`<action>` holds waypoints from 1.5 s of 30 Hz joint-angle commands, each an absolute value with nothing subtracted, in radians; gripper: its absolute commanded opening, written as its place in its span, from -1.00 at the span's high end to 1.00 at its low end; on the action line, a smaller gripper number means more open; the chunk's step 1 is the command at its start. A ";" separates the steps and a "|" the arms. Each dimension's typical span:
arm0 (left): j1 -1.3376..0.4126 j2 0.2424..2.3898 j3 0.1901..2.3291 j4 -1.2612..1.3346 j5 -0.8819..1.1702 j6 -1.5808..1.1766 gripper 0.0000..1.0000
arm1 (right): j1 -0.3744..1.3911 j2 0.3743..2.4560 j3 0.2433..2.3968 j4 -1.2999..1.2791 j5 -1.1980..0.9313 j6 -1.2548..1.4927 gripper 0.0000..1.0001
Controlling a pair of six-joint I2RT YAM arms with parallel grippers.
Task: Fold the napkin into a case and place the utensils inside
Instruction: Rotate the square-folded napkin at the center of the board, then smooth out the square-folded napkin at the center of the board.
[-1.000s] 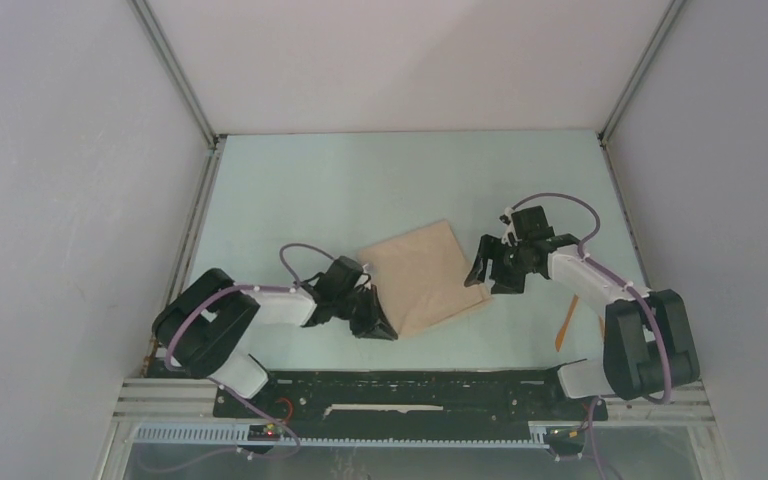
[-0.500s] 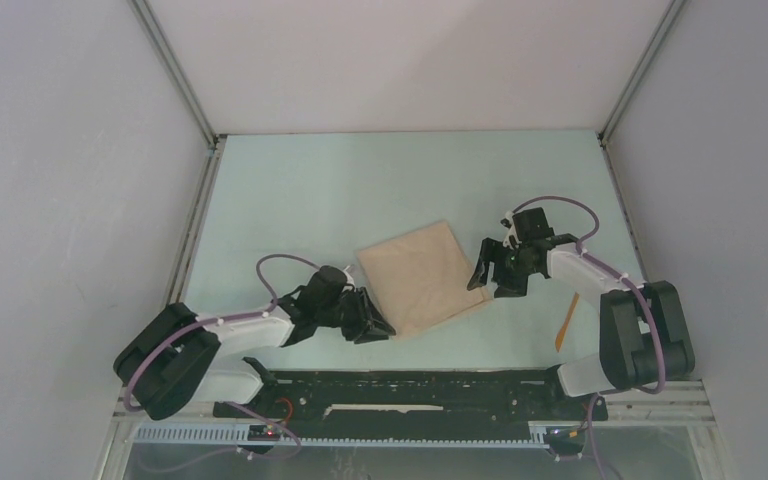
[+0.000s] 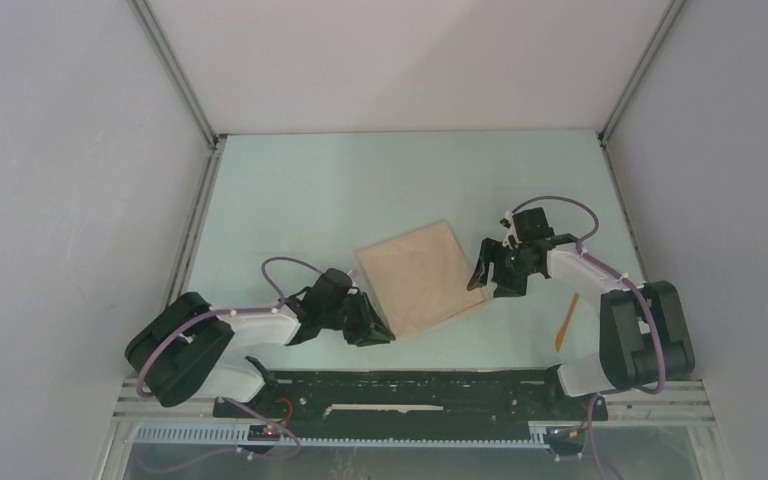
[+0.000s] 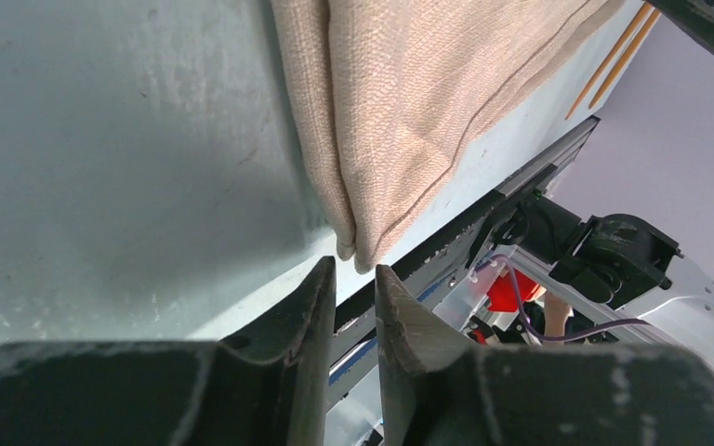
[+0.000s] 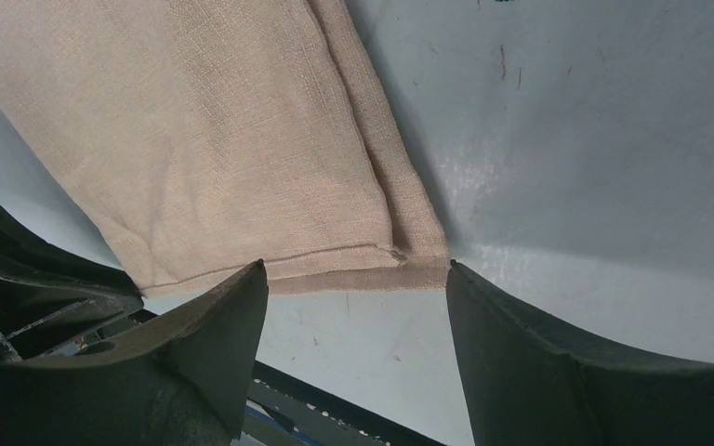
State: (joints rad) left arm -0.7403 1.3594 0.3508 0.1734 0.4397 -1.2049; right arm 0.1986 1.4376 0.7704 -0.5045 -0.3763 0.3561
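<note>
The napkin (image 3: 422, 277) lies folded into a flat beige square-like shape mid-table, in two layers. It also shows in the left wrist view (image 4: 428, 84) and the right wrist view (image 5: 204, 139). My left gripper (image 3: 378, 331) sits low at its near corner; the jaws (image 4: 353, 269) stand a narrow gap apart, with the cloth corner just beyond the tips and nothing between them. My right gripper (image 3: 484, 280) is wide open at the napkin's right corner, its jaws (image 5: 355, 269) straddling that edge without touching. The utensils (image 3: 566, 320), two thin orange sticks, lie on the table at the right, also seen from the left wrist (image 4: 614, 56).
The black rail (image 3: 410, 385) runs along the near table edge just behind the left gripper. Grey walls enclose the table on the left, right and back. The right arm's base (image 3: 524, 402) stands next to the sticks.
The left arm has lowered and swung its elbow outward while its gripper stays at the napkin's near corner. The right gripper has barely moved. The napkin lies the same.
</note>
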 commanded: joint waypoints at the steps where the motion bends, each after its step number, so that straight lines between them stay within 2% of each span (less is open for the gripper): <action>1: -0.748 1.308 0.368 0.179 0.404 -1.193 0.45 | 0.195 1.409 0.766 -0.483 -0.388 0.336 -0.56; 7: -0.750 1.351 0.411 0.186 0.421 -1.179 0.53 | 0.195 1.413 0.767 -0.478 -0.395 0.337 -0.53; 8: -0.751 1.354 0.411 0.192 0.420 -1.181 0.52 | 0.195 1.415 0.767 -0.479 -0.392 0.336 -0.52; 13: -0.751 1.333 0.408 0.163 0.392 -1.166 0.21 | 0.196 1.435 0.766 -0.473 -0.391 0.336 -0.42; 19: -0.749 1.294 0.405 0.114 0.373 -1.143 0.09 | 0.196 1.464 0.756 -0.452 -0.417 0.344 -0.32; 26: -0.749 1.281 0.436 0.117 0.399 -1.135 0.01 | 0.202 1.504 0.714 -0.378 -0.477 0.382 -0.28; 32: -0.757 1.308 0.456 0.137 0.415 -1.146 0.08 | 0.198 1.511 0.711 -0.353 -0.425 0.392 -0.17; 39: -0.768 1.307 0.439 0.139 0.404 -1.149 0.08 | 0.186 1.523 0.716 -0.352 -0.425 0.387 0.08; 45: -0.772 1.296 0.434 0.138 0.408 -1.152 0.03 | 0.186 1.477 0.718 -0.376 -0.406 0.384 0.49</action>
